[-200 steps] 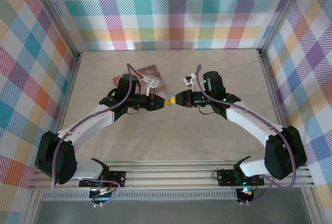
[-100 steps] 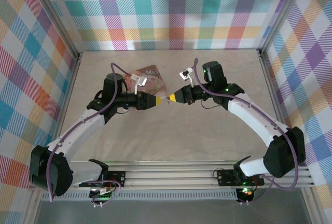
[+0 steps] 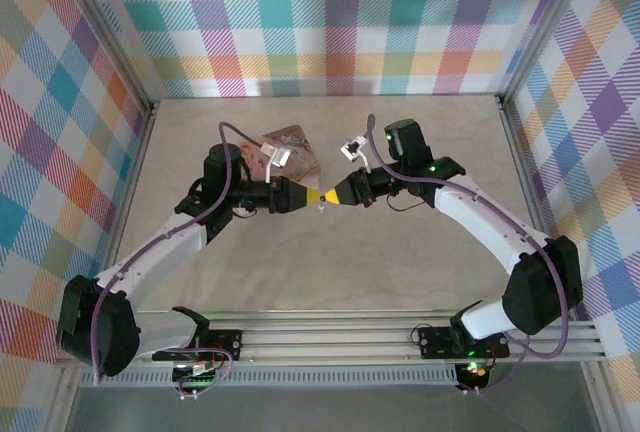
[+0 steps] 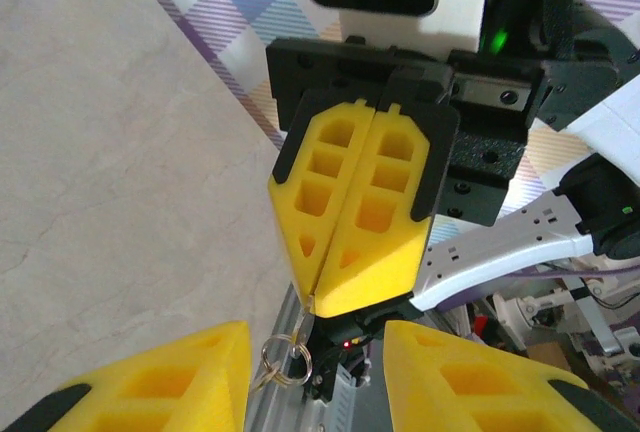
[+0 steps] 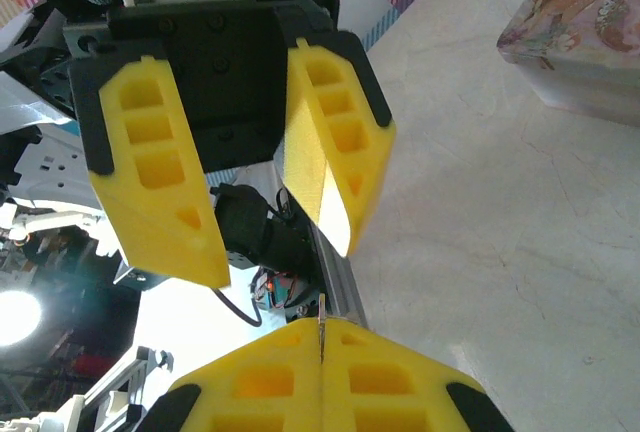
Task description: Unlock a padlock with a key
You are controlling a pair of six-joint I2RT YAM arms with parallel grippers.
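My right gripper (image 3: 333, 193) is shut on the key (image 5: 322, 318), a thin metal blade that sticks out edge-on between its yellow fingertips. In the left wrist view the key (image 4: 306, 308) hangs from the shut right fingers (image 4: 360, 212), and small silvery split rings (image 4: 284, 356) dangle from it. My left gripper (image 3: 303, 195) faces it tip to tip above the table and stands open. Its fingers (image 5: 335, 142) are spread on either side of the key's line and hold nothing. The blue padlock is out of view.
The pink illustrated tin (image 3: 292, 148) lies on the table just behind the left gripper, and its corner (image 5: 580, 22) appears in the right wrist view. The beige tabletop (image 3: 330, 272) is walled by plaid panels. An aluminium rail (image 3: 330, 342) runs along the near edge.
The left arm pulled back to the left from the right gripper, then edged toward it again. The right gripper rose slightly, still shut on the key.
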